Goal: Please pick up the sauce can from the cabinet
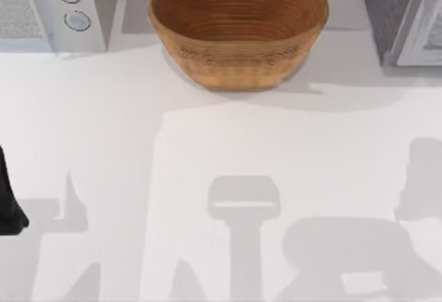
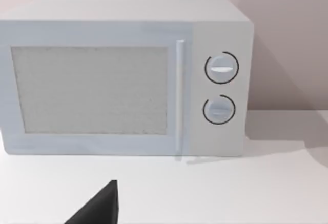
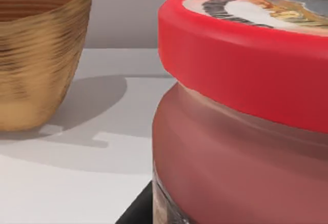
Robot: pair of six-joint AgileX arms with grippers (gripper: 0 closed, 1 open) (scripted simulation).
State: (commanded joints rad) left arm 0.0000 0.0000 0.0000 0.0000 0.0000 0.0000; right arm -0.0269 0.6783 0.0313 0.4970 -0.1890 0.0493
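Closest to my right wrist camera is the sauce can [image 3: 246, 111], its red rim and reddish wall looming right against the lens, with a printed top face just visible. A dark sliver beneath it may be part of the right gripper, but I cannot tell how far the fingers are parted or whether they have closed on the can. From that closeness I judge the can is at the gripper or between its fingers, off to the right side of the table, where the overhead view shows a grey cabinet [image 1: 404, 19] at the far right corner.

The left gripper [image 2: 97, 208] shows as a dark wedge low in the left wrist view; its opening I cannot tell either. That arm sits parked at the left edge of the table [image 1: 97, 122].

Farther back, the wicker basket [image 1: 238, 29] stands at the middle rear, well apart from the can, and the microwave [image 1: 52, 8] sits at the far left corner.

To do this step well, I would confirm a centred, level hold below the rim before lifting, then raise straight and slowly, keeping clear of the cabinet and basket.
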